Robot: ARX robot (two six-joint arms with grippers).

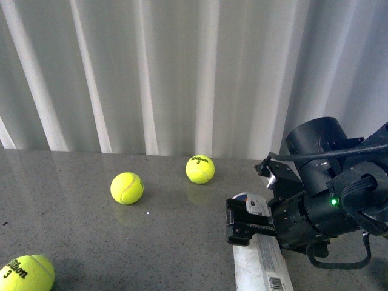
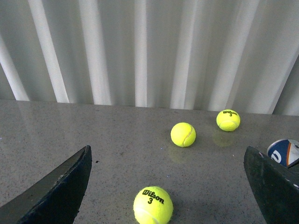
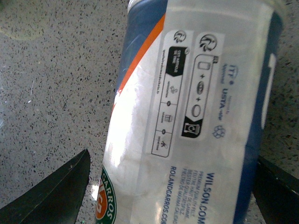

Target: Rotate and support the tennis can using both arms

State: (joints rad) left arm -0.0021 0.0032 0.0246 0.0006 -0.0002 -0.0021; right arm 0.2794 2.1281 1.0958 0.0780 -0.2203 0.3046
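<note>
Ball (image 1: 24,274) marked 3 is closest in front view, well apart from the right tool (image 1: 239,223). Second ball (image 1: 127,188) and third ball (image 1: 200,169) lie further out on the bench (image 1: 73,218), also clear of it. Tennis can (image 1: 264,264) lies on its side directly under the right tool, long axis running from near the robot out past the tool, crossways to the jaw line. Left arm not in frame.

Left wrist view: left tool (image 2: 167,186) is spread wide and holds nothing; one ball sits just ahead of the gap. Only the can's end shows, just outside one finger (image 2: 273,186). My read: the can is off to this tool's right, so the right arm is much nearer.

Right wrist view: right tool (image 3: 170,186) is wide and straddles the can's label, a finger on each side. One side shows a gap; contact on the other I can't tell. No clamp yet, I'd say.

Can contents: can't tell, label hides them. All three balls are loose on the bench.
</note>
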